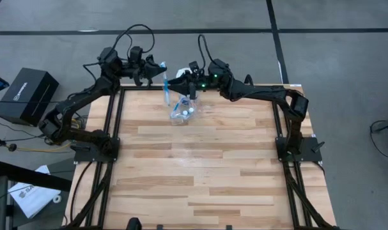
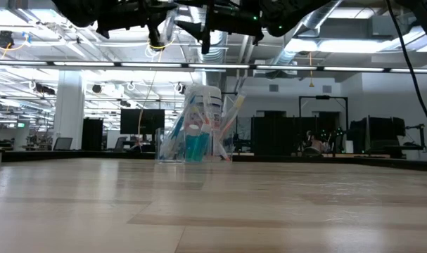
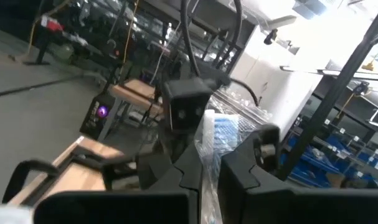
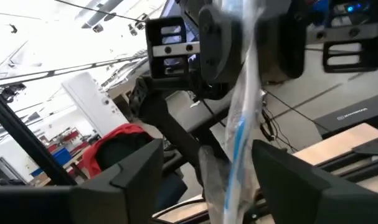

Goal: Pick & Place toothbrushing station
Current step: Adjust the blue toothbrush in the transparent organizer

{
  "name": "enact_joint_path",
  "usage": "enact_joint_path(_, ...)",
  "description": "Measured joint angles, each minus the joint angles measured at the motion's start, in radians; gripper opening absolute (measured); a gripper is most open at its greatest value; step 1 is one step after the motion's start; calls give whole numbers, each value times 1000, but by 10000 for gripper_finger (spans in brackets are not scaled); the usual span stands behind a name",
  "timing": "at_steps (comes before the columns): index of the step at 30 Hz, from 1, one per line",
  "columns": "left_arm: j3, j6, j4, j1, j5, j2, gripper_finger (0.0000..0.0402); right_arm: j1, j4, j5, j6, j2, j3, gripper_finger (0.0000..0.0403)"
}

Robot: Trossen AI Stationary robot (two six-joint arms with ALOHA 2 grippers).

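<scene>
Off the table's left edge a black box (image 1: 29,94) sits on the floor with white lettering too small to read, and nearer on that side white papers (image 1: 32,197) lie with print equally illegible; the left gripper (image 1: 156,70) is raised over the far left part of the wooden table (image 1: 206,166), clenched on a wrapped toothbrush (image 1: 165,80), blue and white inside a clear sleeve, which hangs from its fingers (image 3: 176,171) toward the table; in the left wrist view the sleeve runs up between those two dark fingers; in the right wrist view the same toothbrush hangs from the left gripper and passes between the right arm's own spread fingers (image 4: 132,168); just right of the toothbrush the right gripper (image 1: 178,83) is held in the air at the far edge, its fingers parted, with green lights glowing on its wrist; below the two grippers the clear holder (image 1: 181,110) stands on the table at its far centre, with blue-and-white brushes leaning in it and small white cylinders (image 1: 188,110) among them; in the low view a blue patch shows through its wall, but any label there cannot be read
</scene>
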Motion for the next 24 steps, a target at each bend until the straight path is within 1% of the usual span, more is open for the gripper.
enact_joint_path(3,0,2,-38,46,71,0,11,-42,-6,-18,0,-7,0,246)
enact_joint_path(6,-11,47,-88,78,133,-1,11,-100,-42,-29,-18,-33,0,241)
enact_joint_path(8,-32,123,-140,83,136,-4,11,-142,-71,-36,-33,-61,0,230)
enact_joint_path(10,-65,245,-164,72,92,-20,11,-176,-98,-36,-59,-102,0,217)
enact_joint_path(13,-111,365,-156,25,-24,-42,11,-221,-155,-41,-108,-170,0,196)
enact_joint_path(19,-215,508,-150,-88,-189,-49,10,-283,-330,-42,-238,-298,0,160)
enact_joint_path(24,-310,580,-39,-164,-298,-48,10,-305,-414,-41,-300,-362,0,146)
